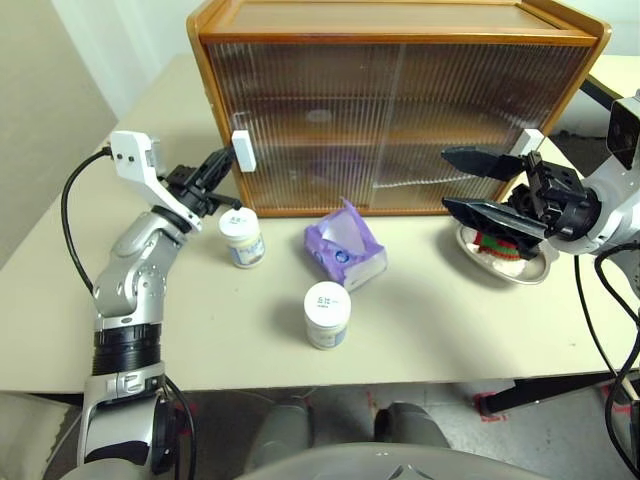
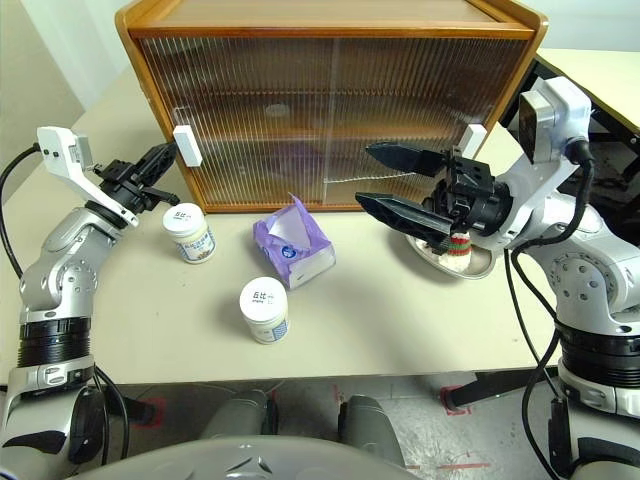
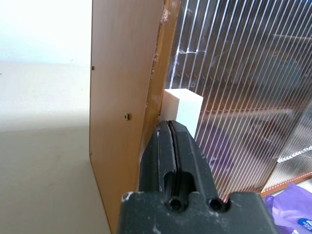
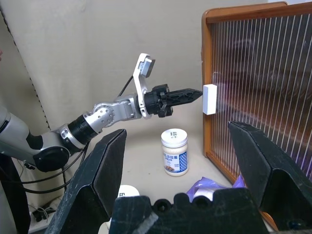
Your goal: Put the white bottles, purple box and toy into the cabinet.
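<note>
Two white bottles [image 1: 243, 237] [image 1: 327, 314] stand near the purple box [image 1: 346, 248].

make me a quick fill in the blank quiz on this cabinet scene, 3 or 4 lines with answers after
1. The left gripper is ____, its tip at the white handle.
2. The cabinet has both sliding doors ____.
3. The toy lies in a steel ____.
4. The purple box lies near the two white ____.

Missing words: shut; closed; dish; bottles
</note>
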You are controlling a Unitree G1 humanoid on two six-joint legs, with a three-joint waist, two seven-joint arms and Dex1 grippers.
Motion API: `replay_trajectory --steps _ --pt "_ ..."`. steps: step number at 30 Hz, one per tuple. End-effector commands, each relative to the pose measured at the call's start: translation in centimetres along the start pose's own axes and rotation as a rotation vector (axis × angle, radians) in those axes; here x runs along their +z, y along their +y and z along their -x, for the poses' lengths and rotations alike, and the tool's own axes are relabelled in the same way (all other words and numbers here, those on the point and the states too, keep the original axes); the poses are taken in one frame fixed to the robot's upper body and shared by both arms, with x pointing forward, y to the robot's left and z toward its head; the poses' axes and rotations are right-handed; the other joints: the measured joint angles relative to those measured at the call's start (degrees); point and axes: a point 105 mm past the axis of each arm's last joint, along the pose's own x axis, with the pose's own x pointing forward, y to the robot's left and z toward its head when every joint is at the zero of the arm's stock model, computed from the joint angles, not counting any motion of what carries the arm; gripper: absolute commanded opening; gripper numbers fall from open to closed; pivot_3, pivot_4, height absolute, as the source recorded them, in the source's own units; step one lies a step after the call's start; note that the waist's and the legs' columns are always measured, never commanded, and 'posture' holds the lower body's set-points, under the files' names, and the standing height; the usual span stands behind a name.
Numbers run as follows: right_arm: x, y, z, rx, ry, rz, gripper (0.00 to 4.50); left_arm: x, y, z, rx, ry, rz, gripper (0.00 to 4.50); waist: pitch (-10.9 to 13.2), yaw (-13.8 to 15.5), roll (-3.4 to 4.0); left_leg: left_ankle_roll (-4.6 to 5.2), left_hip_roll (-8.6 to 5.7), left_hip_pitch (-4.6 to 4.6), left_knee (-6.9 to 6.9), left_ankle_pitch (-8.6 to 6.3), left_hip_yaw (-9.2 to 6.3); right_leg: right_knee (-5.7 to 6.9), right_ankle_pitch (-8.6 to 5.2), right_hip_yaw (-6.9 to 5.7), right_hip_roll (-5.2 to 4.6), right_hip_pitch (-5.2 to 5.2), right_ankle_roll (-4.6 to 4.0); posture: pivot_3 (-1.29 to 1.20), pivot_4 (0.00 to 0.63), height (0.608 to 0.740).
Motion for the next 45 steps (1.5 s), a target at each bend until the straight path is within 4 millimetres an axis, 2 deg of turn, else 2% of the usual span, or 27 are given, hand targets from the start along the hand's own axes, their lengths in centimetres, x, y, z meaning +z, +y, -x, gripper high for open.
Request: replay_trajectory --steps 1,8,24,34,45 --pt "0.1 0.1 0.0 0.003 0.004 0.0 4.5 -0.2 0.5 0.1 0.026 0.002 0.003 0.05 0.0 -0.02 0.0 0.0 0.0 0.0 0.0 0.0 0.0 0.0 0.0 0.0 0.0 0.0 0.0 0.01 0.0 0.74" --pt "0.1 0.1 0.0 -0.002 0.004 0.001 4.5 -0.8 1.0 0.2 0.049 0.019 -0.012 0.05 0.0 -0.07 0.0 -0.01 0.0 0.0 0.0 -0.01 0.0 0.0 0.0 0.01 -0.01 0.0 0.0 0.0 0.0 0.74" --pt "0.2 0.2 0.1 -0.012 0.002 0.01 4.5 -1.1 -1.1 -1.9 -0.047 0.024 0.006 0.05 0.0 -0.21 0.0 0.01 -0.01 0.0 0.03 0.01 0.01 0.02 0.02 0.0 0.01 0.0 -0.01 -0.02 0.0 0.74" --pt "0.2 0.2 0.1 -0.017 -0.004 0.012 4.5 -1.1 -4.6 -3.9 -0.186 0.027 0.034 0.05 0.0 -0.32 0.0 0.07 -0.02 0.0 0.05 0.04 0.04 0.02 0.03 0.01 0.05 0.01 0.01 -0.03 0.0 0.74" --pt "0.1 0.2 0.2 -0.026 -0.003 0.01 4.5 -2.0 -8.3 -5.8 -0.296 0.049 0.067 0.05 0.0 -0.88 0.0 0.12 -0.06 -0.02 0.12 0.07 0.06 0.03 0.06 0.04 0.11 0.05 0.07 -0.04 0.0 0.74"
